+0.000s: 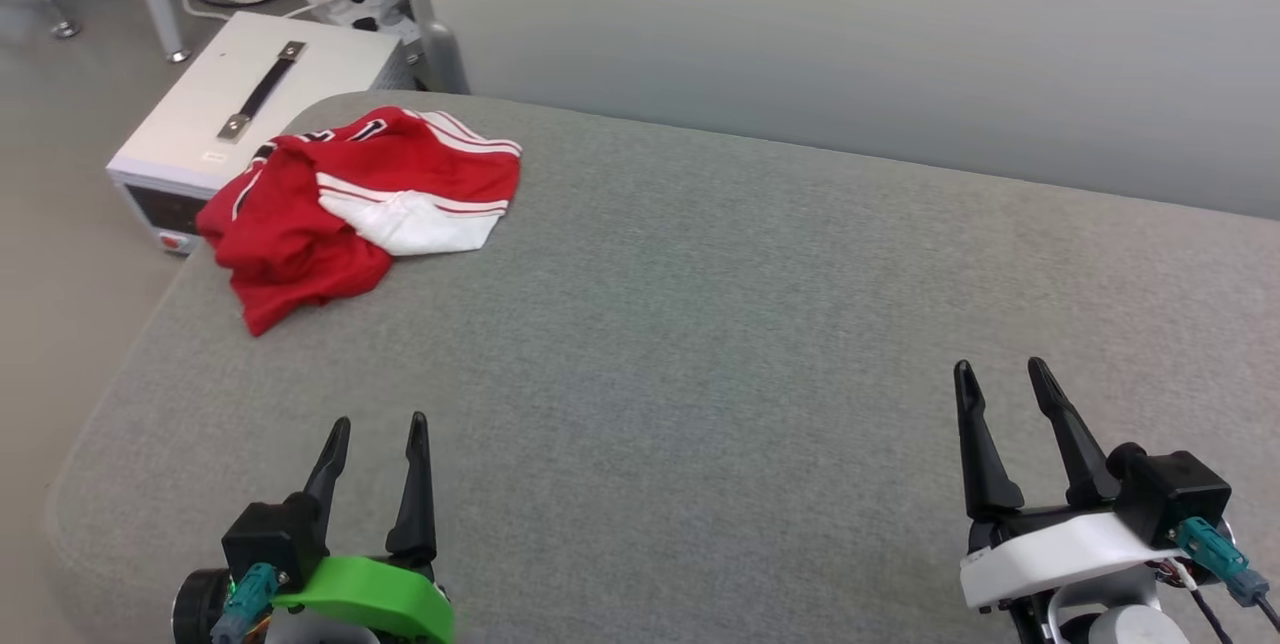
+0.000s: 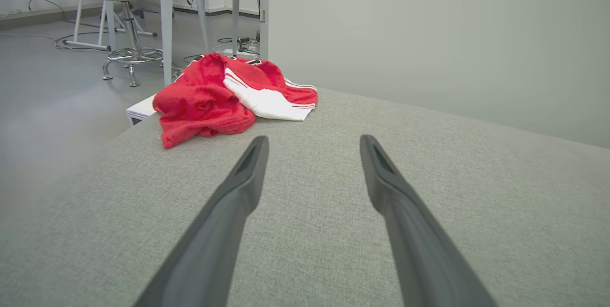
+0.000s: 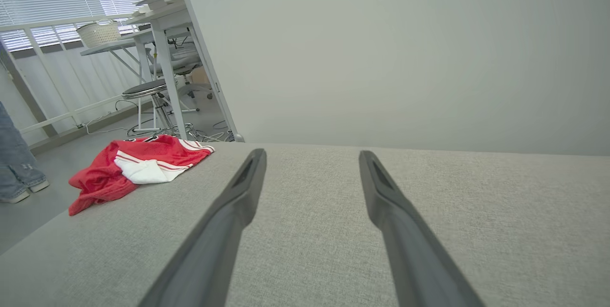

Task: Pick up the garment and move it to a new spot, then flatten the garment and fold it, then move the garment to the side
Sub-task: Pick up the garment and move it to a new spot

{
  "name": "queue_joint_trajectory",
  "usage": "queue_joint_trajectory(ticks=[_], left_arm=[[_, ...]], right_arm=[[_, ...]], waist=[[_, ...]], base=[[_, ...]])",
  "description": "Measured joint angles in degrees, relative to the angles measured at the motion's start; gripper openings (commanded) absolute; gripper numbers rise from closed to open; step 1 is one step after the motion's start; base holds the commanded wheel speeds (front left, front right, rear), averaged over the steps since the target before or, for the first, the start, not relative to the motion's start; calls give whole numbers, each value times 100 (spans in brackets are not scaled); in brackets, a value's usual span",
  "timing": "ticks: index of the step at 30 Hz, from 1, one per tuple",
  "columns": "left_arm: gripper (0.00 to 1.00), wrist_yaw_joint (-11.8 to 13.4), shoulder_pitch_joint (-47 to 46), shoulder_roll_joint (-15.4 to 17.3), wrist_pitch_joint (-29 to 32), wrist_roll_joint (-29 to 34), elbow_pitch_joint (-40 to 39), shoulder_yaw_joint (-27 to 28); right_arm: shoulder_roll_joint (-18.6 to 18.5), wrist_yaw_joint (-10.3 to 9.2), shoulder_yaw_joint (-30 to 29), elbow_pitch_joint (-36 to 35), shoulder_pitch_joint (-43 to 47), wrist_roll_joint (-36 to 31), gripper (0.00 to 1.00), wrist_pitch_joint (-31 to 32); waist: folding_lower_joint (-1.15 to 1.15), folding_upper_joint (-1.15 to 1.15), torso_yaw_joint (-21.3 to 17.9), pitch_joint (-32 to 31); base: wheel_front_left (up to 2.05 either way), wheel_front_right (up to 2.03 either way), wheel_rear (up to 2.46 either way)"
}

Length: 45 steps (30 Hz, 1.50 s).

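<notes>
At the far left corner of the grey surface (image 1: 700, 344), the garment (image 1: 290, 234) lies crumpled. Its long axis runs from near left to far right, with a red tail pointing nearward and a white sleeve facing right. The left gripper (image 1: 380, 419) and right gripper (image 1: 1000, 363) hover at the near edge, well apart from it, jaws spread, holding nothing.

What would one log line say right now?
stage: before pickup | crumpled red-and-white jersey shirt: far left corner of grey fabric surface | left end effector: open, empty | right end effector: open, empty
</notes>
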Motion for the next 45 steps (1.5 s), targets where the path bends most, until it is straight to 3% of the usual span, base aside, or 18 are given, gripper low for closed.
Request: queue_joint_trajectory(ticks=[10, 19, 33, 39, 42, 45], left_arm=[[100, -24, 28, -1, -70, -66, -41, 15], [100, -24, 79, 0, -70, -66, -131, 54], [100, -23, 98, 0, -70, -233, -226, 151], [100, -46, -549, 29, -71, -391, 82, 332], [100, -82, -1211, 207, -38, -653, 468, 307], [100, -99, -1987, 643, 334, -894, 787, 222]], right_arm=[[7, 0, 310, 8, 0, 14, 100, -65], [8, 0, 444, 37, 12, 19, 100, -74], [-12, 0, 463, 35, 1, -136, 100, -74], [-227, 0, 403, -111, -125, -246, 100, -75], [-348, 0, 337, -271, -266, -301, 100, -71], [-460, 0, 280, -521, -368, -381, 100, -20]], waist=[[0, 0, 805, -17], [0, 0, 1131, -48], [0, 0, 974, 177], [0, 0, 804, 536], [0, 0, 704, 797], [0, 0, 602, 1097]], base=[[0, 0, 0], [0, 0, 0], [0, 0, 0], [0, 0, 0], [0, 0, 0], [0, 0, 0]])
